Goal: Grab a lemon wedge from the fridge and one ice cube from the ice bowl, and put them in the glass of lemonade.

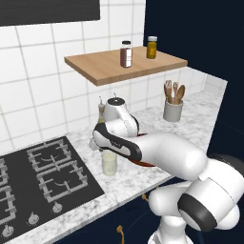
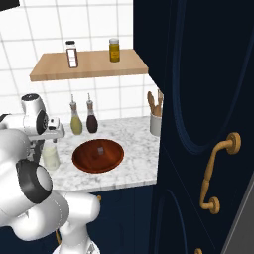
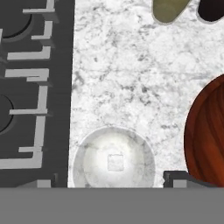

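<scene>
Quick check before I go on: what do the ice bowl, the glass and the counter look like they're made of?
The ice bowl looks like polished dark reddish wood: streaky grain shows in the hand view. The glass of lemonade seems clear glass, its pale liquid showing through the wall. The counter looks like white marble with grey veining, though it could be an imitation.

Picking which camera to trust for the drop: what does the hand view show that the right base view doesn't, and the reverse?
Hand view alone: straight down into the glass of lemonade, with a small pale square in the liquid, and the stove grates beside it. Right base view alone: a small cube in the ice bowl, the wooden shelf with two jars, the utensil pot and a navy cabinet door. Both: glass, bowl, marble counter, two bottles.
</scene>
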Robot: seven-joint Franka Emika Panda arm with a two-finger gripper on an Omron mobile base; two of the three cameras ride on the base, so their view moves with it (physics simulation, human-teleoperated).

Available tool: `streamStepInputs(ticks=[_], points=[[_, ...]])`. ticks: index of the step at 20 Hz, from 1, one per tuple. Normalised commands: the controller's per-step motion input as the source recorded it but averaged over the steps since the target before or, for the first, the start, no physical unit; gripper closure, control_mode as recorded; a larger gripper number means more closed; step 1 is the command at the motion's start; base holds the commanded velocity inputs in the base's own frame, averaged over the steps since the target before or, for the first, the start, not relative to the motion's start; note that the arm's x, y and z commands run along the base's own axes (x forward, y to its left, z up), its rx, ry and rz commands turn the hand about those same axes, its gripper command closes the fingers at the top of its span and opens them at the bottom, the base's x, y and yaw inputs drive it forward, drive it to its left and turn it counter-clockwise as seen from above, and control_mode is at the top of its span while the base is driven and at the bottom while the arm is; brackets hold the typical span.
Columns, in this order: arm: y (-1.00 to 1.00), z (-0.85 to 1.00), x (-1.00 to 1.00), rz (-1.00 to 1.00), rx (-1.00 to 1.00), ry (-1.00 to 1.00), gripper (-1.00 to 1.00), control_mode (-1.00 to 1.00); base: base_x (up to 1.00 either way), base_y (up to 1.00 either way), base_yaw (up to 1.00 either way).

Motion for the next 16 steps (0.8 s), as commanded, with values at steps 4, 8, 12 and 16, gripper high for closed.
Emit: streamStepInputs(ticks=[4,8,12,16], points=[[0.0,0.03,-0.02,0.0,0.0,-0.01,-1.0,-1.0,0.0,0.0,0.0],[-0.07,0.2,-0.38,0.0,0.08,-0.16,-1.0,-1.0,0.0,0.0,0.0],[-0.34,0.23,-0.41,0.0,0.16,-0.17,-1.0,-1.0,0.0,0.0,0.0],[-0.48,0.06,-0.15,0.0,0.12,-0.14,-1.0,-1.0,0.0,0.0,0.0]])
